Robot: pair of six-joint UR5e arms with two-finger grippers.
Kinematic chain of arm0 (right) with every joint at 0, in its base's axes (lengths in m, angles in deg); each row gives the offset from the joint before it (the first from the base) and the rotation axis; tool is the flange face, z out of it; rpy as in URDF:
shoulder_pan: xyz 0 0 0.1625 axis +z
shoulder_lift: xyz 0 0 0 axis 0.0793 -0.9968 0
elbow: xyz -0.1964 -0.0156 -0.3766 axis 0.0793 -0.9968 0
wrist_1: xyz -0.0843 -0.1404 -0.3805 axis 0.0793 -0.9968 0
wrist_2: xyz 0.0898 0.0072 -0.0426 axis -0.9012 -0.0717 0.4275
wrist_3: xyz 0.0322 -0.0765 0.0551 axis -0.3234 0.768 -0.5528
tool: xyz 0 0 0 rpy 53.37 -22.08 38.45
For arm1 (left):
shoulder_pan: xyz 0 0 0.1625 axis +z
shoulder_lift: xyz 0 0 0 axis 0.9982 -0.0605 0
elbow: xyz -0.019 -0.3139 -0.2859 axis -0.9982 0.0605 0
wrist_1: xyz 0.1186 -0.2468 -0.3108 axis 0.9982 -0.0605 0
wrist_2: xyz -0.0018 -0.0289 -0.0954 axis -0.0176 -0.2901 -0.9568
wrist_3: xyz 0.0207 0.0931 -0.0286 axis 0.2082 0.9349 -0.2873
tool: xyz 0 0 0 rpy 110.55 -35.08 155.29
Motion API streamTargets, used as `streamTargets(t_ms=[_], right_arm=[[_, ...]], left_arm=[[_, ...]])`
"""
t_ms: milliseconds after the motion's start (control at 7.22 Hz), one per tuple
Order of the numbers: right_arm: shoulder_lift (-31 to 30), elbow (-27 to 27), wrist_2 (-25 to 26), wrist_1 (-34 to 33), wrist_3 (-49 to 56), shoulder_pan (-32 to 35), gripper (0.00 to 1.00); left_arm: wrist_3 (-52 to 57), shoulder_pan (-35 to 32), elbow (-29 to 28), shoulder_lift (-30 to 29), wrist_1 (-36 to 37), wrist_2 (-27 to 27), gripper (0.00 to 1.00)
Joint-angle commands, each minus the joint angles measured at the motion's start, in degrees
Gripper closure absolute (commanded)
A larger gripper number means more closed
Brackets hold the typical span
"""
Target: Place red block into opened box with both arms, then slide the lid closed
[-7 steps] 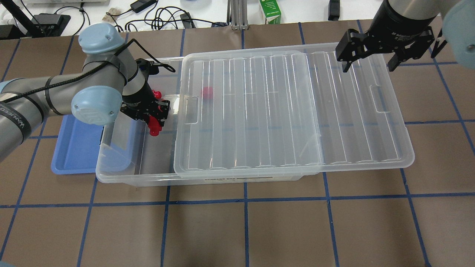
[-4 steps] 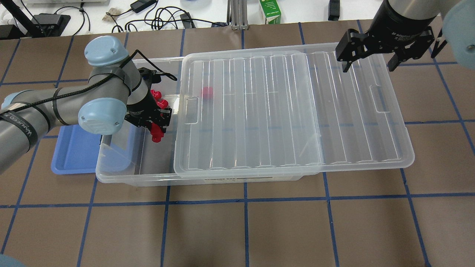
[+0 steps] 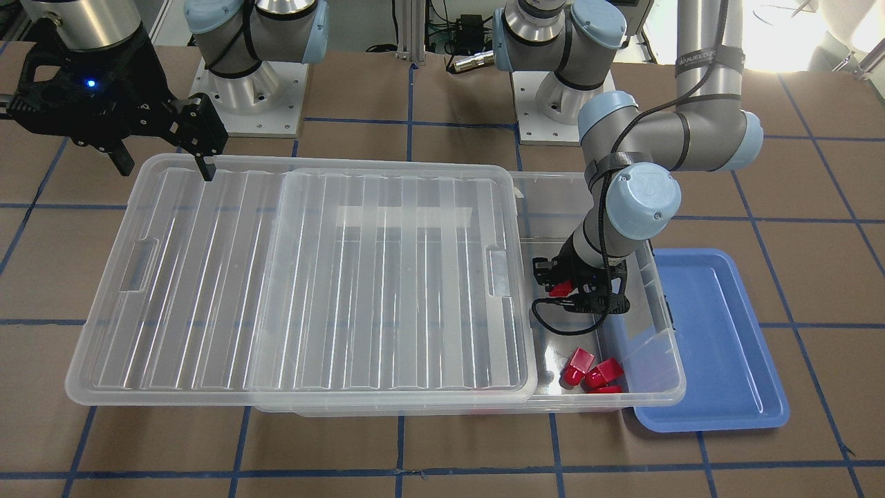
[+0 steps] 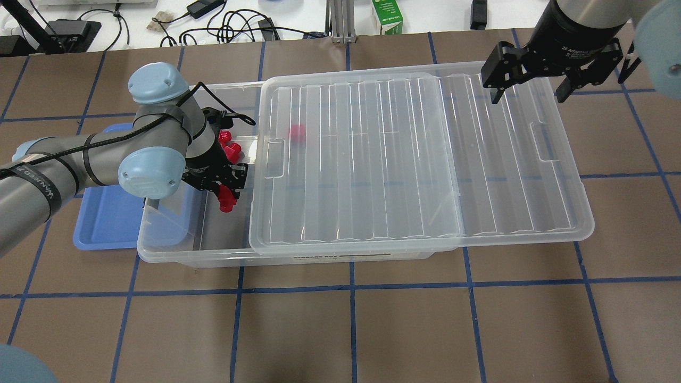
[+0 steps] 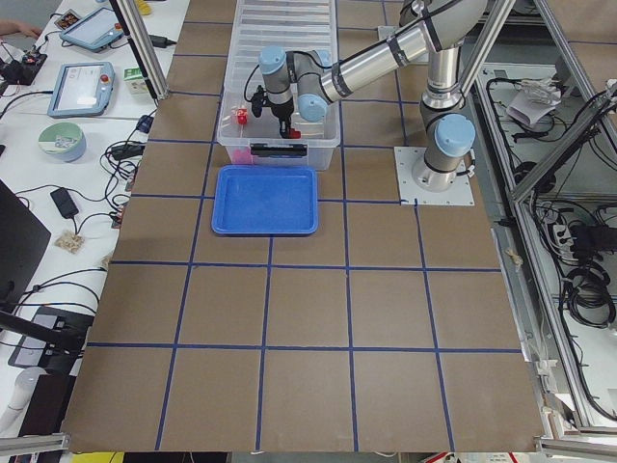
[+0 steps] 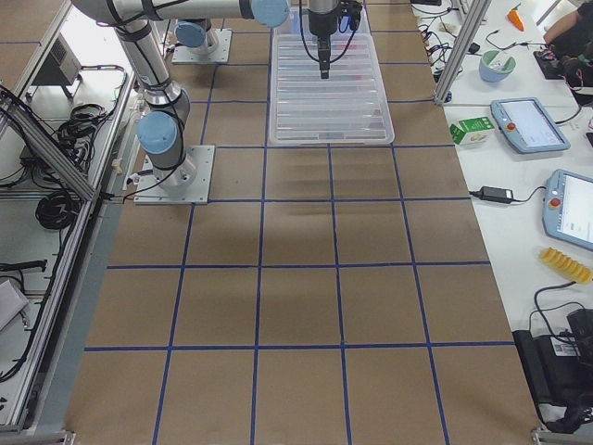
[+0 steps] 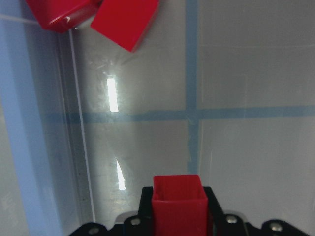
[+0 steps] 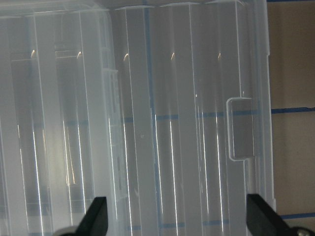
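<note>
Low inside the open end of the box, the left gripper clamps the red block right at its floor; let go here, it would stay about where it is. The right gripper hangs spread above the lid.

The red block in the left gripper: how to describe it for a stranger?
Find the clear box, at its open end not covered by the lid. The left gripper hangs there, shut on one red block; the other red blocks lie loose on the box floor.
</note>
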Motion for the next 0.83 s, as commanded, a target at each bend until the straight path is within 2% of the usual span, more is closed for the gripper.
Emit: streamTargets(t_ms=[0,138,277,554,692], right_arm=[[0.1,-0.1,0.0,0.0,0.1,0.0,0.0],[0.2,-0.1,0.1,0.0,0.3,0.0,0.0],[0.4,-0.6,0.1,0.2,1.9,-0.7,0.0],[1.8,-0.7,1.1,2.1,6.2,-7.0,0.0],[1.8,-0.6,1.1,3.7,11.3,-11.9,0.0]], left_arm=[[0.0,0.0,1.0,-1.2,1.8,0.0,0.5],[0.0,0.1,1.5,-1.5,3.1,0.0,0.37],[-0.2,0.2,1.5,-1.6,3.2,0.0,0.21],[0.3,2.2,0.5,-0.1,3.0,0.2,0.0],[0.5,3.5,-0.8,1.3,1.9,0.2,0.0]])
